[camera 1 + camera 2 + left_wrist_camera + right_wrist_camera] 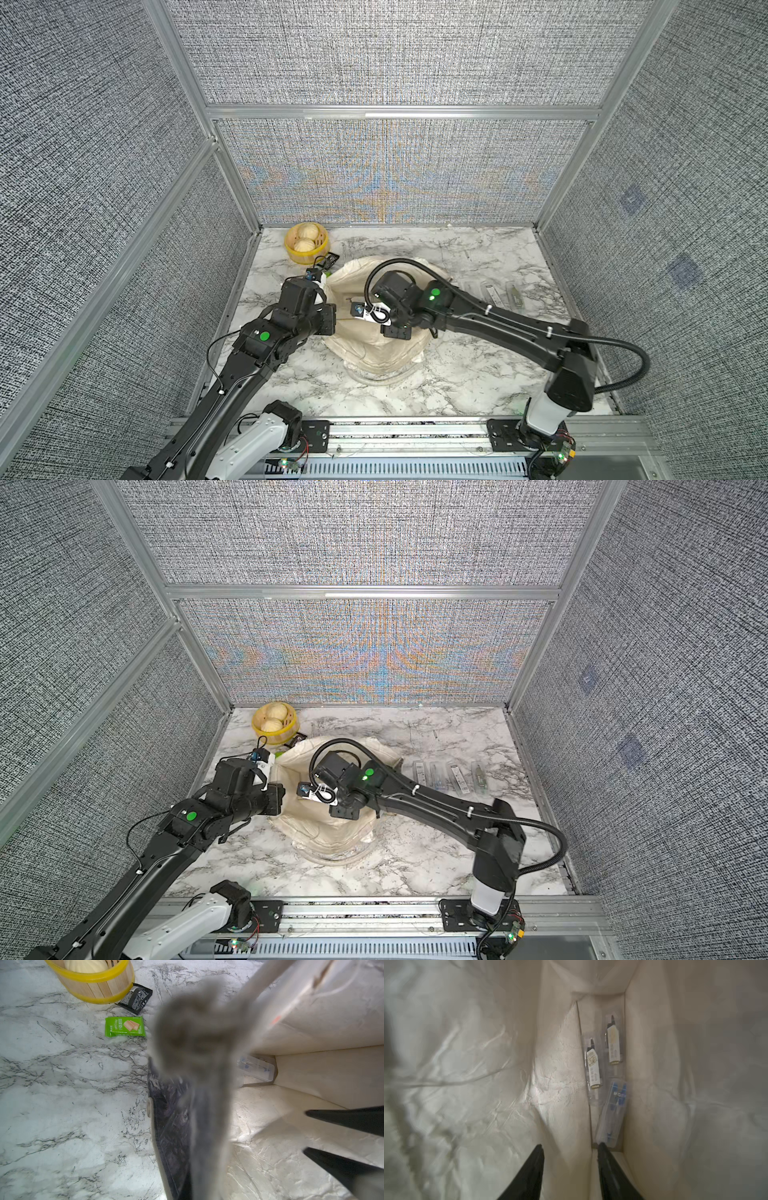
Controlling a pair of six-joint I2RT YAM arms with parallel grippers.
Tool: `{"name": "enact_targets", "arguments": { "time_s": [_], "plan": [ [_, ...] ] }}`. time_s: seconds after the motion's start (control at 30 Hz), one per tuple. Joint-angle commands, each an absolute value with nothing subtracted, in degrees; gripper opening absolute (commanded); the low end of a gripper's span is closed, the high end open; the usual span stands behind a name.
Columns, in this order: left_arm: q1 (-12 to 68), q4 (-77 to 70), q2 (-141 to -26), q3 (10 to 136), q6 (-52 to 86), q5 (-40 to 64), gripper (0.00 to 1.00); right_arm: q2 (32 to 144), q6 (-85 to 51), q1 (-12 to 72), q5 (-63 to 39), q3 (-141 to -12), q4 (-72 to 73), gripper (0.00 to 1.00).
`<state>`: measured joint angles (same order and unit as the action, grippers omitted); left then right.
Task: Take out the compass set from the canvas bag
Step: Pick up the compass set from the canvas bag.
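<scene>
The cream canvas bag [374, 345] stands open in the middle of the marble table in both top views. At its left rim my left gripper [321, 286] is shut on the bag; in the left wrist view a blurred grey strap and the dark printed panel [170, 1126] cover the jaws. My right gripper [571, 1145] reaches down inside the bag, open, with only lining between its black fingers [342, 1120]. The compass set [612, 1113], a clear case with blue parts, lies at the bottom along the seam, just past one fingertip. It also shows in the left wrist view as a clear case [257, 1068].
Two clear-wrapped pens [592, 1066] lie in the bag beyond the compass set. A yellow round basket [305, 258] with buns stands at the back left, a black packet [330, 261] and a green snack packet [124, 1027] beside it. Several clear packages [449, 777] lie right of the bag.
</scene>
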<state>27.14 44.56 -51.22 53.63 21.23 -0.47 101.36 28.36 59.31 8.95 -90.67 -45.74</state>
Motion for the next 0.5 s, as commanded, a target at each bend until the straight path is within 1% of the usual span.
{"name": "enact_targets", "arguments": {
  "time_s": [0.0, 0.1, 0.3, 0.47],
  "plan": [
    [26.99, 42.64, -51.43, 53.26, 20.92, -0.30, 0.00, 106.01, 24.66, 56.97, 13.39, -91.07, -39.69, 0.42],
    [27.06, 42.45, -51.68, 53.26, 20.60, -0.33, 0.00, 109.95, 23.76, 54.21, 13.59, -91.00, -35.27, 0.42],
    [27.07, 42.19, -51.59, 52.95, 20.54, -0.14, 0.00, 116.57, 21.40, 50.69, 13.23, -93.12, -33.79, 0.42],
    [27.01, 42.28, -51.94, 53.06, 20.35, 0.00, 0.00, 119.80, 19.77, 48.33, 11.65, -93.44, -34.58, 0.47]
  ]
}}
